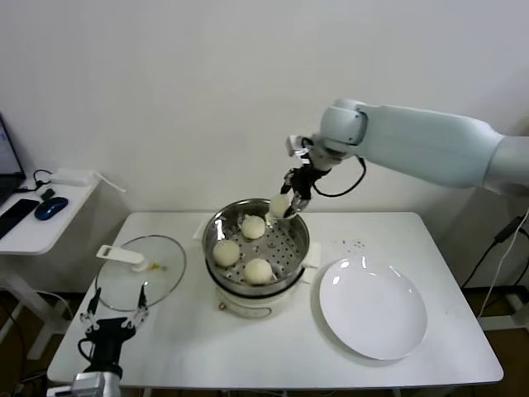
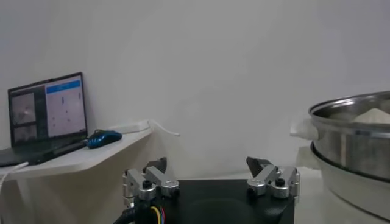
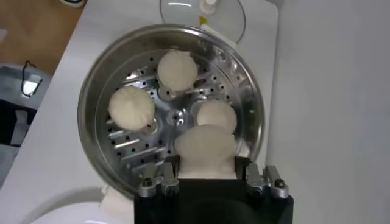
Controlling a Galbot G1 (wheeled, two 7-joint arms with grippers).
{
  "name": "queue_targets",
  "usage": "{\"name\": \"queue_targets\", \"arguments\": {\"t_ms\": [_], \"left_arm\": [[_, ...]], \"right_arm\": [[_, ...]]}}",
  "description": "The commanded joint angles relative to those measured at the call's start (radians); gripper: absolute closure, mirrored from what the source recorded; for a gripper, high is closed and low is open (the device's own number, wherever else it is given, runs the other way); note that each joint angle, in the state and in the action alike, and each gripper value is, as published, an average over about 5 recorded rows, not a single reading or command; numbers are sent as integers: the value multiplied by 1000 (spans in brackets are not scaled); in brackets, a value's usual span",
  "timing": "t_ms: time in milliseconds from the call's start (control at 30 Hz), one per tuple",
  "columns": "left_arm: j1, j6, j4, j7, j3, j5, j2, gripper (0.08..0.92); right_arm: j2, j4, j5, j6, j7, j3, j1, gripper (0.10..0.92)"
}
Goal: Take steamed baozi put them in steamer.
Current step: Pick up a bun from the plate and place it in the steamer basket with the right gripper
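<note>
The steel steamer (image 1: 293, 252) stands on a white cooker base at the table's middle. Three off-white baozi lie on its perforated floor: one at the back (image 1: 253, 227), one at the left (image 1: 226, 252), one at the front (image 1: 259, 270). My right gripper (image 1: 285, 208) is shut on a fourth baozi (image 1: 281, 203) and holds it above the steamer's back right rim. In the right wrist view the held baozi (image 3: 206, 148) sits between the fingers over the steamer (image 3: 97, 97). My left gripper (image 1: 114, 312) is open and empty, parked low at the table's front left.
A round white plate (image 1: 373, 308) lies right of the steamer. A flat glass lid with a white handle (image 1: 140, 271) lies on the table to its left. A side desk with a mouse (image 1: 50, 208) stands at far left; the left wrist view shows a laptop (image 2: 47, 111) there.
</note>
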Motion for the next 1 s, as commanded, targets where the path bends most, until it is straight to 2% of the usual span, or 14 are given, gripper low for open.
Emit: {"name": "queue_targets", "arguments": {"t_ms": [33, 400, 1000], "left_arm": [[1, -2, 1, 0, -4, -4, 3, 177], [-2, -2, 8, 1, -4, -5, 4, 177], [-8, -3, 23, 1, -7, -10, 3, 177]], "right_arm": [[97, -19, 22, -17, 40, -30, -69, 426], [34, 10, -36, -23, 46, -49, -122, 431], [52, -34, -122, -10, 26, -42, -168, 433]]}}
